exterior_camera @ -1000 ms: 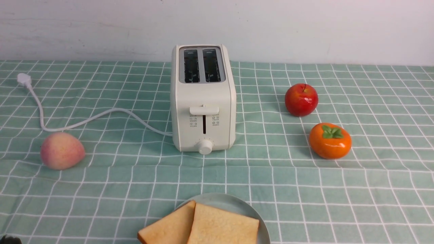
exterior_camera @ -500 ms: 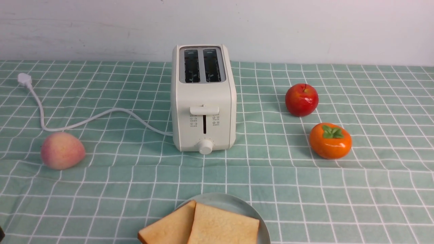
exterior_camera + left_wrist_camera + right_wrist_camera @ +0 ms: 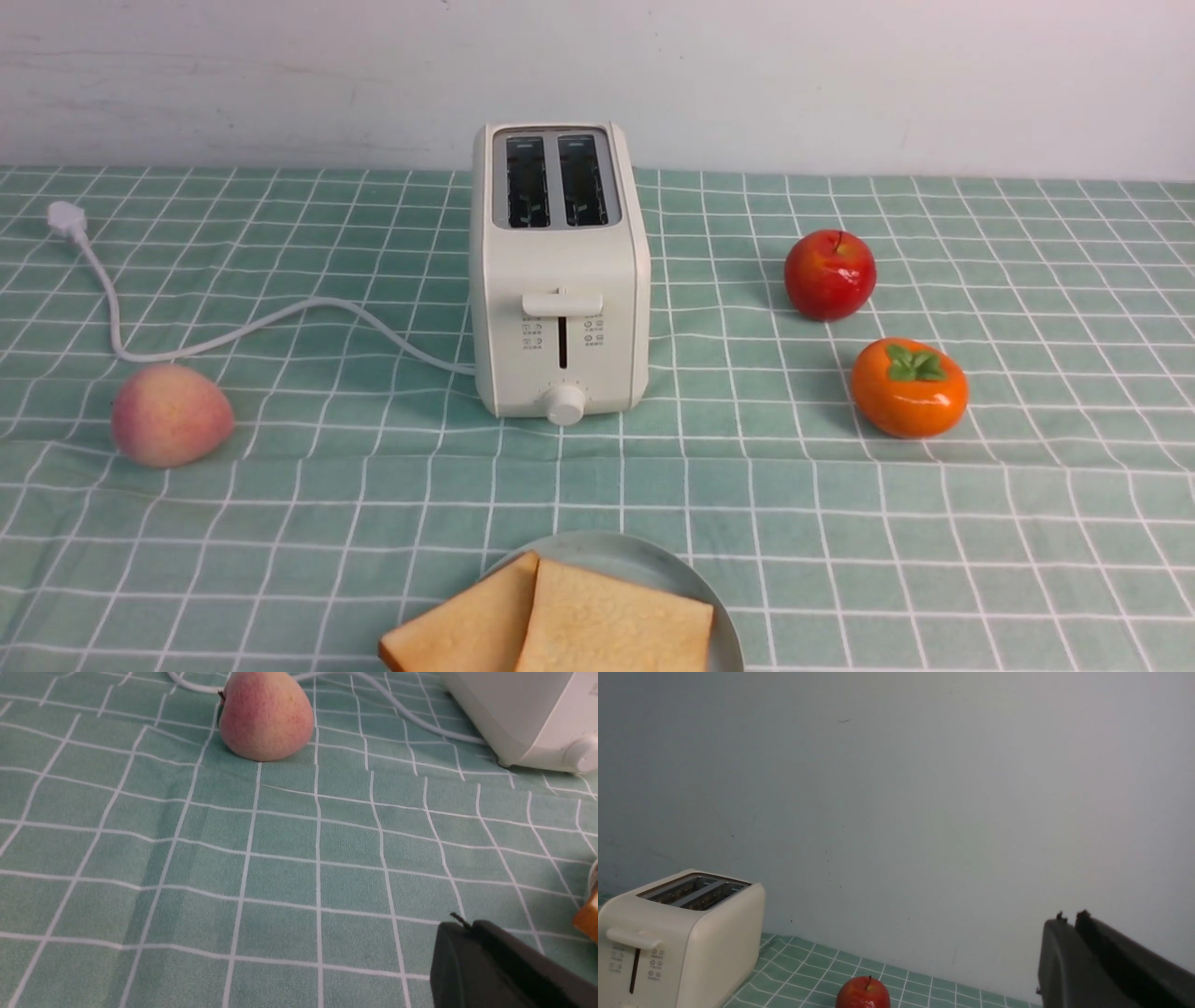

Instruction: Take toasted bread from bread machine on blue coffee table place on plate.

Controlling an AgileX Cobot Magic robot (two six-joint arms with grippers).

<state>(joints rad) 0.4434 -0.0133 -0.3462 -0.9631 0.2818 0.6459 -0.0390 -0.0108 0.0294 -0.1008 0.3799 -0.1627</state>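
Two slices of toasted bread (image 3: pixel 560 625) lie overlapping on the pale plate (image 3: pixel 644 560) at the table's near edge. The cream bread machine (image 3: pixel 560 271) stands mid-table on the blue coffee table (image 3: pixel 747 485) with both slots empty; it also shows in the right wrist view as the bread machine (image 3: pixel 682 938) and the left wrist view as the bread machine (image 3: pixel 528 714). Neither gripper shows in the front view. My left gripper (image 3: pixel 462 926) is shut and empty, low over the cloth, with a toast corner (image 3: pixel 587 914) beside it. My right gripper (image 3: pixel 1069 917) is shut, empty, raised toward the wall.
A peach (image 3: pixel 171 415) lies left of the toaster, near the white power cord (image 3: pixel 280 322) and its plug (image 3: pixel 65 219). A red apple (image 3: pixel 830 274) and an orange persimmon (image 3: pixel 908 387) sit to the right. A pale wall backs the table.
A dark bit of the left arm at the front view's bottom left corner has slid out of the picture. Toast, plate and toaster have not moved.
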